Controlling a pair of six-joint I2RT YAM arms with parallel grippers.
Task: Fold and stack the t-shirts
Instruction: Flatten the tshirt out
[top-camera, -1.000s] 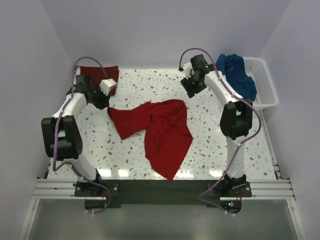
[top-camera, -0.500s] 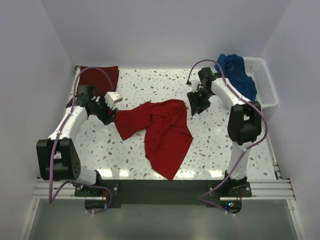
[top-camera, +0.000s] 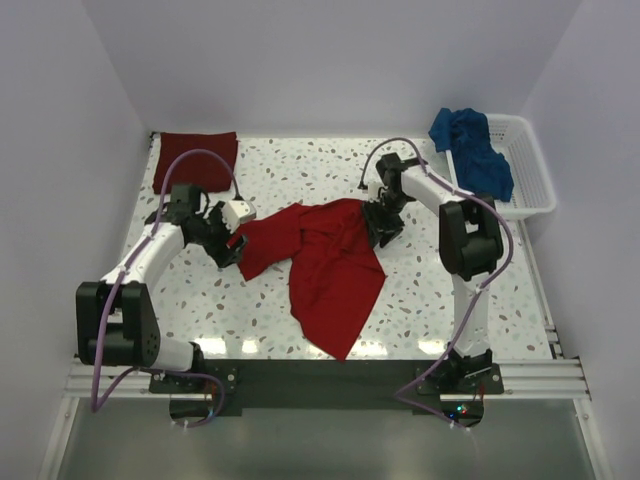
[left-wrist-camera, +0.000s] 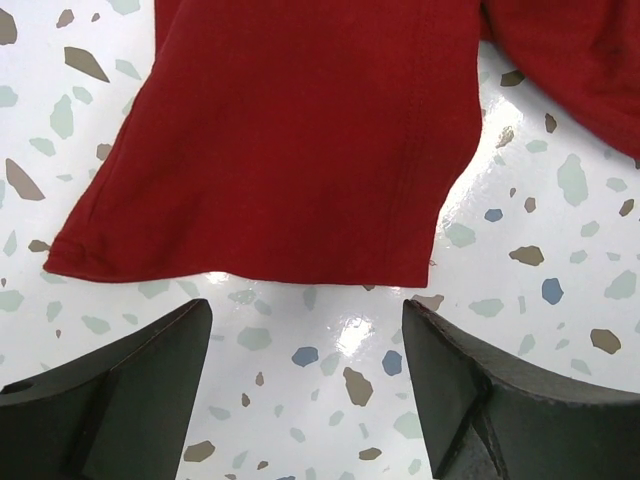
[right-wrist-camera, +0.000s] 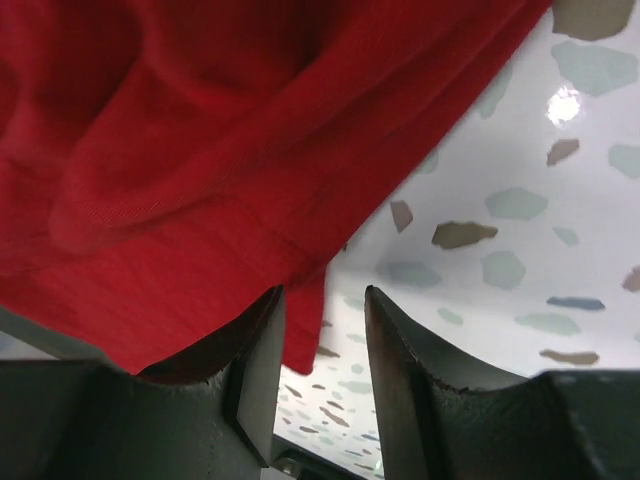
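Observation:
A bright red t-shirt (top-camera: 325, 265) lies crumpled in the middle of the table. My left gripper (top-camera: 233, 244) is at its left sleeve (left-wrist-camera: 280, 140); in the left wrist view that gripper (left-wrist-camera: 305, 345) stands open just short of the sleeve's hem, with only table between the fingers (left-wrist-camera: 120, 390). My right gripper (top-camera: 381, 228) is at the shirt's back right edge. Its jaws (right-wrist-camera: 325, 340) are apart, and a corner of the red cloth (right-wrist-camera: 200, 150) hangs between them against the left finger (right-wrist-camera: 255, 370). A folded maroon t-shirt (top-camera: 195, 155) lies at the back left. A blue t-shirt (top-camera: 472, 150) hangs over the basket.
A white lattice basket (top-camera: 528, 170) stands at the back right edge of the speckled table (top-camera: 300, 180). Walls close in on the left, back and right. The arms' bases sit on the rail at the near edge.
My left arm has come forward from the maroon shirt to the red shirt's left sleeve, and its jaws have opened. My right arm has swung down from the back to the red shirt's right edge.

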